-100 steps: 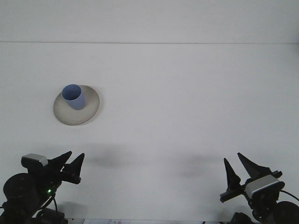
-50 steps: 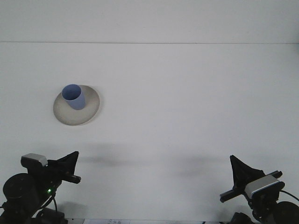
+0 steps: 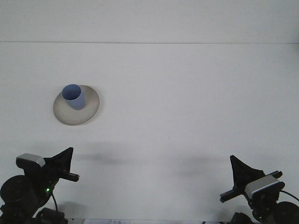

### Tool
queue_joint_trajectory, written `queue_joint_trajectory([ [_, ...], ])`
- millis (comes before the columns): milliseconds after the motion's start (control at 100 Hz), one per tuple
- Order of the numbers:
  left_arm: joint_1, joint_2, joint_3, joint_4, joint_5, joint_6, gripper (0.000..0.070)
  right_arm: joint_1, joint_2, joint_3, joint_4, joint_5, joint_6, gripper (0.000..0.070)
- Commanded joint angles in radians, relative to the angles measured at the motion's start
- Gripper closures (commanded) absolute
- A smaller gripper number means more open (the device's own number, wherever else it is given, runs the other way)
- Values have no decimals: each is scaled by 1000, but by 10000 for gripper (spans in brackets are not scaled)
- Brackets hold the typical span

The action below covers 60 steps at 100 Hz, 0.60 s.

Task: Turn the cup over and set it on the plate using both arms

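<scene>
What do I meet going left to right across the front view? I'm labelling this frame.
left pincer → plate, carrying the blue cup → right pincer.

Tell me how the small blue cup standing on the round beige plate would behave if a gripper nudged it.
The small blue cup looks taller than it is wide, so a high push would probably tip it. Its round wall suggests it would roll once down. It sits near the middle of the round beige plate.
</scene>
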Motion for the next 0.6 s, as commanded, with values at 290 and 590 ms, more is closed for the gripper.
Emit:
queue_joint_trajectory([
  [290, 155, -256, -440, 375, -199, 348, 685, 10, 3, 8, 11, 3, -3, 693],
  [590, 172, -291, -652, 551, -227, 332, 685, 9, 3, 8, 11, 3, -3, 693],
])
